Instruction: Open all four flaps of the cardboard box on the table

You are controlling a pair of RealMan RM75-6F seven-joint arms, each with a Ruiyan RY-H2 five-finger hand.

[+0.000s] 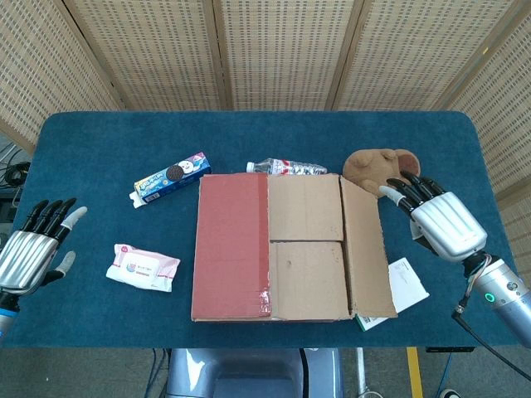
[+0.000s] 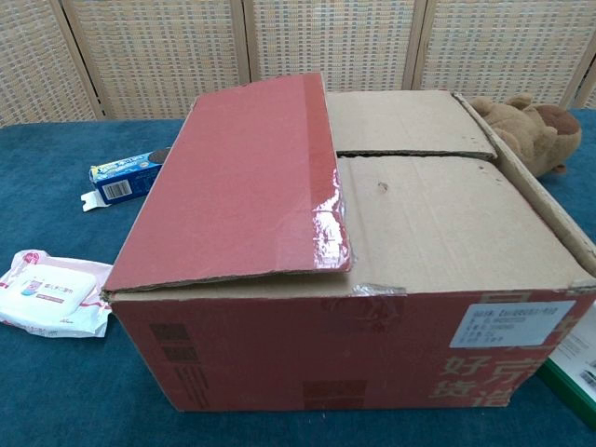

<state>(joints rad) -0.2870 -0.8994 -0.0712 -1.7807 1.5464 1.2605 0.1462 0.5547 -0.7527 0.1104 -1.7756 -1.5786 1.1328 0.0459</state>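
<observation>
Two hands apart from the box, holding nothing. Left hand at table's left edge, fingers spread. Wipes pack, biscuit box. Cardboard box mid-table, flaps lying flat. Plush toy. Right hand just right of box, fingers spread.

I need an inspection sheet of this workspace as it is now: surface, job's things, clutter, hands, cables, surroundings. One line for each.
Surface: blue cloth table.
Job's things: cardboard box; red left flap lies shut, right flap folded outward, two inner flaps shut.
Clutter: cookie box, wipes pack, water bottle, plush toy, papers.
Hands: left hand open, at the table's left edge; right hand open, beside the right flap, holding nothing.
Cables: black cable under the right arm.
Surroundings: woven screen panels behind.
</observation>
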